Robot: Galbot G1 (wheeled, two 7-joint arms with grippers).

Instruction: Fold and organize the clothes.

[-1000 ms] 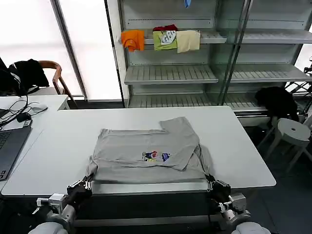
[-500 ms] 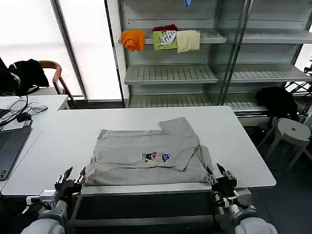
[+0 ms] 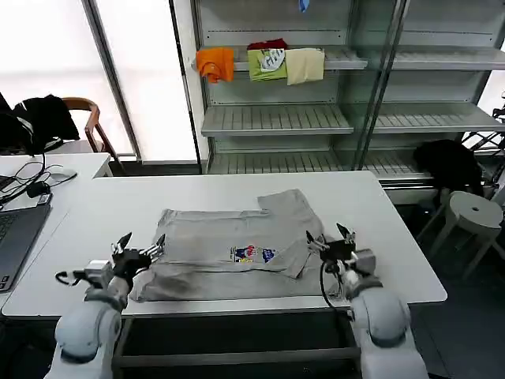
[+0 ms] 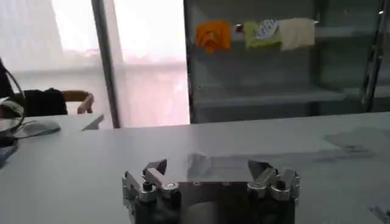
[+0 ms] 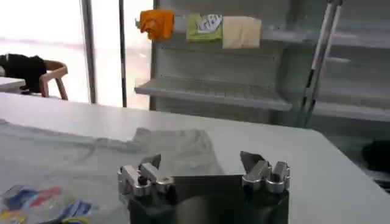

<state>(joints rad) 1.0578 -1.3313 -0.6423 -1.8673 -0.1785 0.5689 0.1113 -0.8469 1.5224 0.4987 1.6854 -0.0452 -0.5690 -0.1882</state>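
Light grey short-sleeved shirt (image 3: 237,249) with a small multicoloured chest print, lying partly folded near the front edge of the white rectangular table (image 3: 102,209), its right sleeve turned in over the body. The left gripper (image 3: 139,251) hovers at the shirt's left edge and the right gripper (image 3: 327,238) just above its right edge, both with jaws spread wide and holding nothing. For the next fold, each should probably pinch only the hem at a matching corner and lift evenly; bare tabletop lies open beyond the shirt, whereas the front edge sits close.
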